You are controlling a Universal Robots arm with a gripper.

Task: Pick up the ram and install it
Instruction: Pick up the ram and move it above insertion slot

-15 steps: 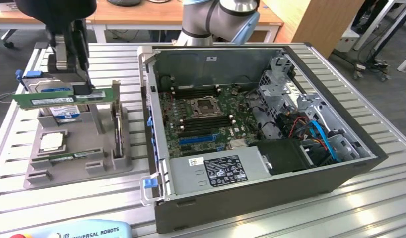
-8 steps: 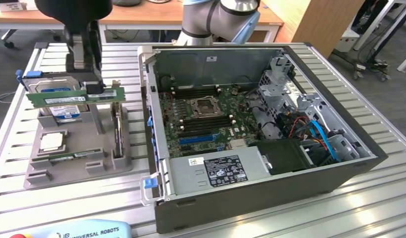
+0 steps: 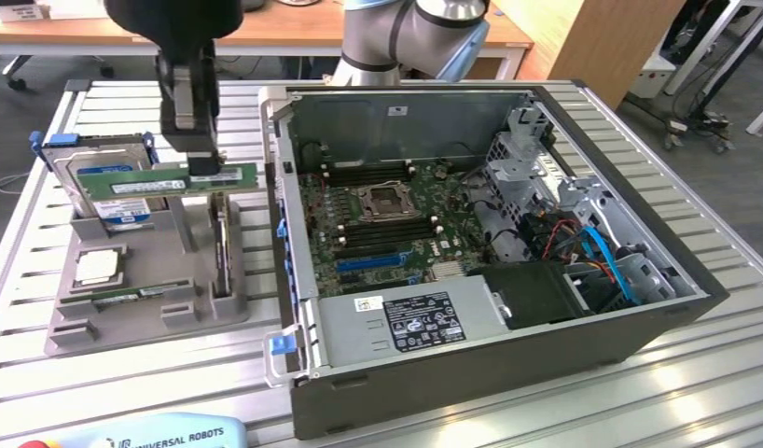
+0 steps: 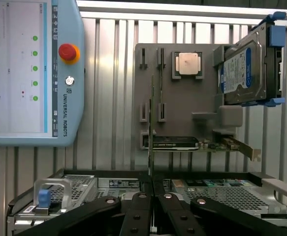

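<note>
Slatted metal tabletop point(image 3: 20, 373), wooden desks behind at 12 o'clock. In the exterior view, at 9 o'clock, a grey fixture point(image 3: 145, 322) carries a blue-labelled hard drive point(image 3: 98, 168) standing tilted at its far end and a square silver processor chip point(image 3: 95, 268) lying flat nearer the camera. Teach pendant point(image 3: 145, 434) pokes in at 7 o'clock. Above the fixture hangs the black pincer point(image 3: 209, 166), pointing down, clamped narrow on the ram point(image 3: 132, 184). The green stick is held level, white label facing the camera, clear of the fixture and in front of the hard drive; its right end is just beside the case wall. Below it a dark expansion card point(image 3: 220, 243) stands on edge in the fixture. From centre to 3 o'clock sits the open computer case point(image 3: 481, 364), with the motherboard point(image 3: 356, 224) exposed and the processor socket point(image 3: 388, 198) at its middle. A labelled power supply point(image 3: 407, 322) is at 6 o'clock inside the case, blue cables point(image 3: 605, 257) at 3 o'clock. Grey robot arm point(image 3: 407, 37) rises behind the case at 12 o'clock. In the wrist view the ram shows edge-on as a thin line between the fingers point(image 4: 133, 211).
</note>
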